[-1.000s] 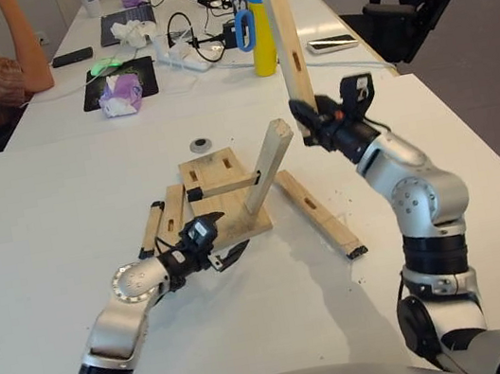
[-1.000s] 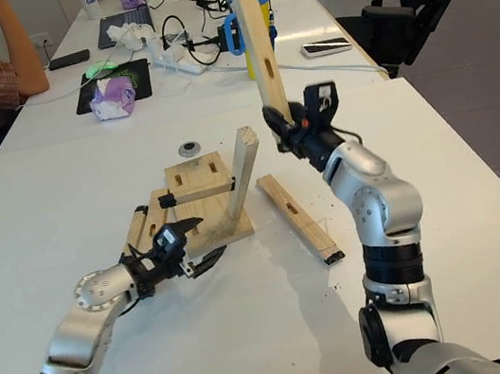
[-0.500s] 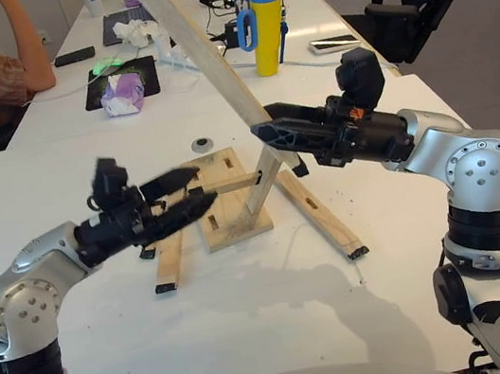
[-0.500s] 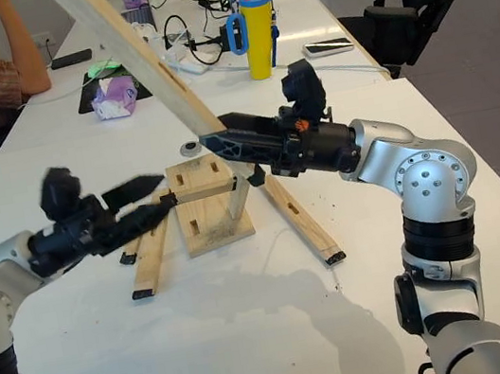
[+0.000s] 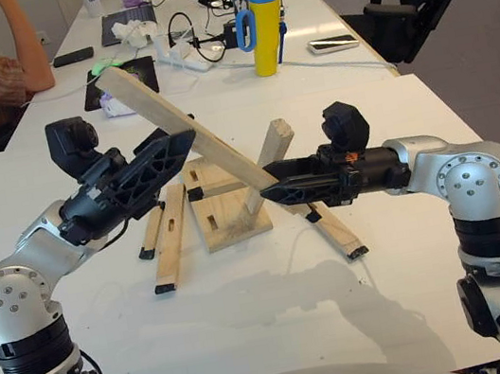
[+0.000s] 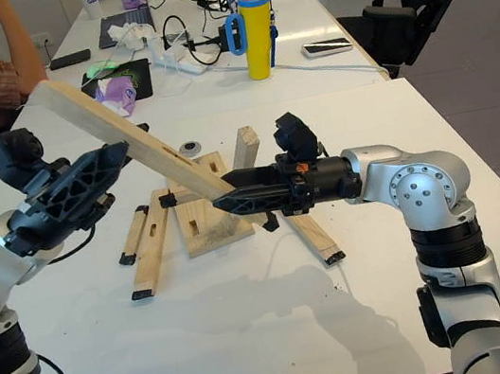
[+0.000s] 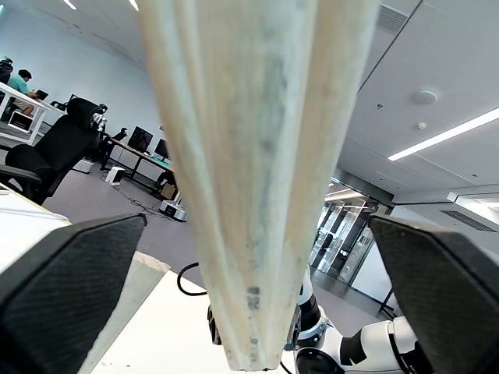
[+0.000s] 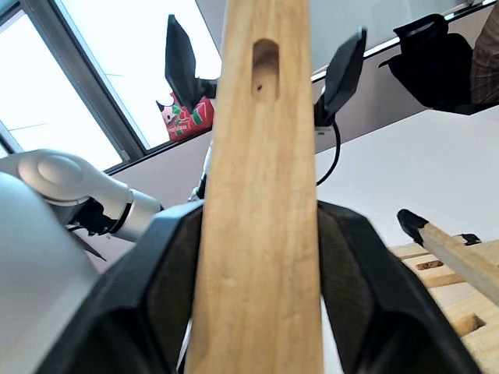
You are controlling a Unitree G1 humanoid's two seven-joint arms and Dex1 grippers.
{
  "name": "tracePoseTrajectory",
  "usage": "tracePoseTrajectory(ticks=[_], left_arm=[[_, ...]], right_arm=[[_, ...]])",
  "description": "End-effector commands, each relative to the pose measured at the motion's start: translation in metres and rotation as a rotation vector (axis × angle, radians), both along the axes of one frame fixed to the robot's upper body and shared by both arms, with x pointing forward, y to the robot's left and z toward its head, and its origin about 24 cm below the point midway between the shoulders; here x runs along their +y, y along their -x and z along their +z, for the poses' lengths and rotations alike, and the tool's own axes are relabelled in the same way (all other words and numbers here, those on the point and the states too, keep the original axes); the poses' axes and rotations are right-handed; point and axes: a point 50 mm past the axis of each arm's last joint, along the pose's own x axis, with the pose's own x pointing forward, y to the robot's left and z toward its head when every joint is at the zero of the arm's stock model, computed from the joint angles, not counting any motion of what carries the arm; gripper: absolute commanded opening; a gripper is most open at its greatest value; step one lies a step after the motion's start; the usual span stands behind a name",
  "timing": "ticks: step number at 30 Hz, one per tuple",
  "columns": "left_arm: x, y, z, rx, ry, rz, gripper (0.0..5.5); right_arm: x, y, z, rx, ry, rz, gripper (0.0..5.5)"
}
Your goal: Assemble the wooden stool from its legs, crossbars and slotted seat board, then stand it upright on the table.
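Above the slotted seat board [image 5: 223, 225] lying flat on the white worktop [image 5: 253, 321], the right hand [image 5: 272, 189] pinches the low end of a tilted stool leg [image 5: 226, 157], whose raised end runs ungripped between the spread fingers of the left hand [image 5: 180, 144].

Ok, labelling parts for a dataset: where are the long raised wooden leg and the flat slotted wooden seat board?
long raised wooden leg [image 5: 217, 147], left eye view, its middle.
flat slotted wooden seat board [image 5: 222, 219], left eye view, bare near end.
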Motion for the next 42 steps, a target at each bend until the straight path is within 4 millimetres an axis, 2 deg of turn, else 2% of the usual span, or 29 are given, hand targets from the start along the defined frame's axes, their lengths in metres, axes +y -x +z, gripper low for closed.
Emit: tracePoseTrajectory(ticks=[1, 12, 18, 25, 28, 31, 34, 35, 39, 42], left_arm=[[0.006, 0.001, 0.007, -0.007, -0.003, -0.006, 4.59], [0.008, -0.001, 0.007, 0.013, -0.035, -0.037, 3.06], [0.007, 0.006, 0.000, 0.026, -0.104, -0.081, 2.18], [0.017, 0.004, -0.003, 0.028, -0.160, -0.040, 2.09], [0.033, 0.008, -0.009, 0.053, -0.222, 0.008, 2.06], [0.055, 0.012, -0.010, 0.076, -0.274, 0.078, 2.06], [0.074, 0.016, -0.022, 0.098, -0.404, 0.148, 2.06], [0.081, 0.019, -0.026, 0.107, -0.437, 0.172, 2.06], [0.114, 0.018, -0.025, 0.095, -0.505, 0.281, 2.06], [0.120, 0.011, -0.021, 0.038, -0.514, 0.327, 2.06]], right_arm=[[-0.006, 0.002, 0.000, 0.003, 0.024, 0.024, 2.06], [-0.007, 0.004, -0.004, 0.009, 0.079, 0.056, 2.06], [-0.005, 0.003, -0.003, 0.001, 0.061, 0.054, 2.06], [-0.007, -0.003, -0.002, 0.005, 0.046, 0.011, 2.06], [-0.006, -0.003, -0.005, 0.021, 0.040, -0.001, 2.68], [-0.004, 0.001, -0.020, 0.056, 0.067, -0.046, 3.05], [0.005, 0.004, -0.049, 0.099, 0.146, -0.137, 3.50], [0.012, 0.004, -0.060, 0.101, 0.186, -0.169, 3.67], [0.047, 0.004, -0.099, 0.078, 0.290, -0.340, 3.68], [0.071, 0.000, -0.109, 0.054, 0.305, -0.421, 3.68]])
